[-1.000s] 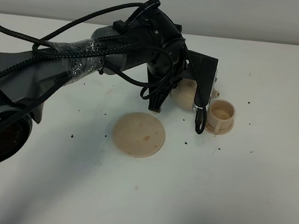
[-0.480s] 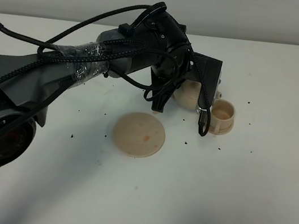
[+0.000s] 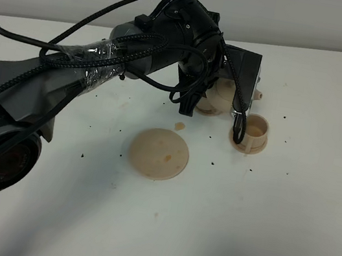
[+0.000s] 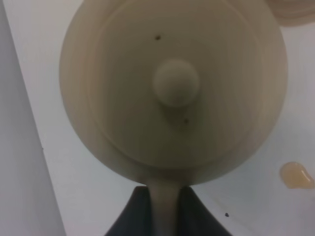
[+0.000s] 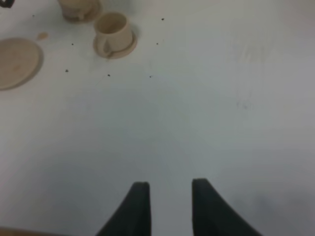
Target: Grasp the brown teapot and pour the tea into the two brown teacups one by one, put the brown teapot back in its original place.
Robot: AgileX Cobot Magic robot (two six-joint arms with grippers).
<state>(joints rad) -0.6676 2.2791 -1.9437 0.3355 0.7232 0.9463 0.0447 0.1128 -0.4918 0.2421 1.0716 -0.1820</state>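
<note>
left gripper (image 4: pixel 162 191) is clamped on the loop handle of the brown teapot (image 4: pixel 172 83); the handle fills the gap between the fingers. the teapot is past the saucer (image 3: pixel 159 153), on its far-right side in the high view, and well apart from it. the left wrist view looks straight down on the lid and knob.

one teacup (image 3: pixel 251 133) stands right of the saucer, upright, with its mouth in clear view. what looks like the second teacup (image 5: pixel 76 7) sits beyond the saucer, nearer to it than the first, and is cut off by the frame edge.

blocking: the left arm (image 3: pixel 123 61) and its wrist cover most of the teapot and that second cup from above. a cable loop (image 3: pixel 237 127) hangs in front of the first cup's near side.

a small tan drop (image 3: pixel 179 126) lies just off the saucer's far edge. dark specks (image 3: pixel 82 153) are scattered on the table (image 3: pixel 287 220) around the saucer.

right gripper (image 5: pixel 170 183) has its jaws parted with nothing between them. it is over bare table, far from the saucer.
</note>
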